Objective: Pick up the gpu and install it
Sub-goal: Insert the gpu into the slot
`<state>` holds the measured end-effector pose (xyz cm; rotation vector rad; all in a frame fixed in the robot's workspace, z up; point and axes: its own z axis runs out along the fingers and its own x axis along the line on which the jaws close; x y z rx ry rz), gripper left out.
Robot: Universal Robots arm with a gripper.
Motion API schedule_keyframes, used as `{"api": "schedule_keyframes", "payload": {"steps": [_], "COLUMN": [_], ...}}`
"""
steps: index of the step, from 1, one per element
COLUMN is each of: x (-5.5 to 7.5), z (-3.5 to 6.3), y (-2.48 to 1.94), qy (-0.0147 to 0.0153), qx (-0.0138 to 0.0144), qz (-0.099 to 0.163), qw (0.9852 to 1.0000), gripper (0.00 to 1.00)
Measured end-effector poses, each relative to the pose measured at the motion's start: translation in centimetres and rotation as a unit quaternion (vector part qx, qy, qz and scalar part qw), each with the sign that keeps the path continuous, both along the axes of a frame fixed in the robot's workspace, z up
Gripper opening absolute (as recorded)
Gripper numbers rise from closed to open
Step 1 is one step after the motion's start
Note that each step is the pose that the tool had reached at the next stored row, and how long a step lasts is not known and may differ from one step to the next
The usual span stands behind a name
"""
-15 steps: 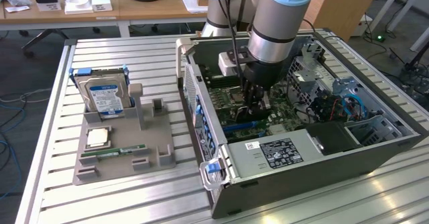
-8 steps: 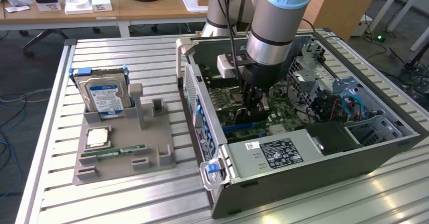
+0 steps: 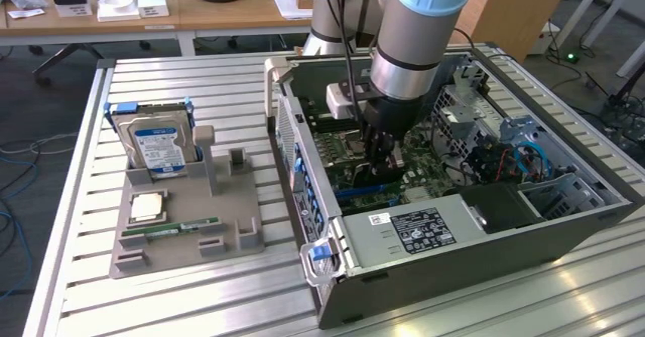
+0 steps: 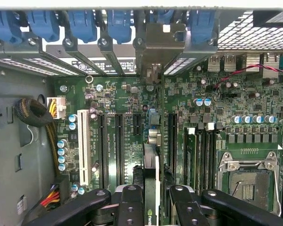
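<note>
My gripper (image 3: 380, 156) is lowered into the open computer case (image 3: 443, 246), over the motherboard (image 4: 118, 94). It is shut on the gpu (image 4: 151, 181), which appears edge-on in the wrist view as a thin dark card between the two black fingers (image 4: 130, 207). The card's silver bracket (image 4: 155, 47) stands at the case's rear slot row, among the blue clips (image 4: 80, 23). The card's lower edge lies along the black expansion slots (image 4: 119, 146); whether it is seated I cannot tell. From the exterior view the gpu (image 3: 375, 174) is a dark shape under the fingers.
A grey holder (image 3: 232, 239) on the exterior view's left carries a hard drive (image 3: 156, 144), a CPU chip (image 3: 147, 207) and a RAM stick (image 3: 171, 227). Inside the case are the power supply (image 3: 413, 227), a white slot (image 4: 84, 150), the CPU socket (image 4: 247, 181) and cables (image 4: 35, 113).
</note>
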<state>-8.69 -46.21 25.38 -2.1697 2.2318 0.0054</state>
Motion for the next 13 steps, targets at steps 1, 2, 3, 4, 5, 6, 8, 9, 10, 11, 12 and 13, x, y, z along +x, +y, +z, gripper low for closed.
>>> {"api": "schedule_keyframes", "payload": {"steps": [1,2,3,4,5,6,8,9,10,11,12,13], "x": [0.00,0.00,0.00,0.00,0.00,0.00,0.00,0.00,0.00,0.00,-0.01,-0.01], "z": [0.00,0.00,0.00,0.00,0.00,0.00,-0.08,-0.18,-0.25,-0.26,-0.26,-0.26], "y": [0.00,0.00,0.00,0.00,0.00,0.00,0.00,0.00,0.00,-0.01,-0.01,-0.01], "qy": [0.0001,0.0001,0.0001,0.0001,0.0001,0.0001,-0.0001,0.0000,0.0000,0.0001,0.0001,0.0001], "qx": [-0.0001,-0.0002,-0.0002,-0.0002,-0.0002,-0.0002,0.0001,0.0000,0.0000,-0.0002,-0.0002,-0.0002], "qz": [0.000,0.000,0.000,0.000,0.000,0.000,0.000,0.000,0.000,0.000,0.000,0.000], "qw": [1.0000,1.0000,1.0000,1.0000,1.0000,1.0000,1.0000,1.0000,1.0000,1.0000,1.0000,1.0000], "gripper": [0.26,0.26,0.26,0.26,0.26,0.26,0.26,0.26,0.26,0.26,0.26,0.26]}}
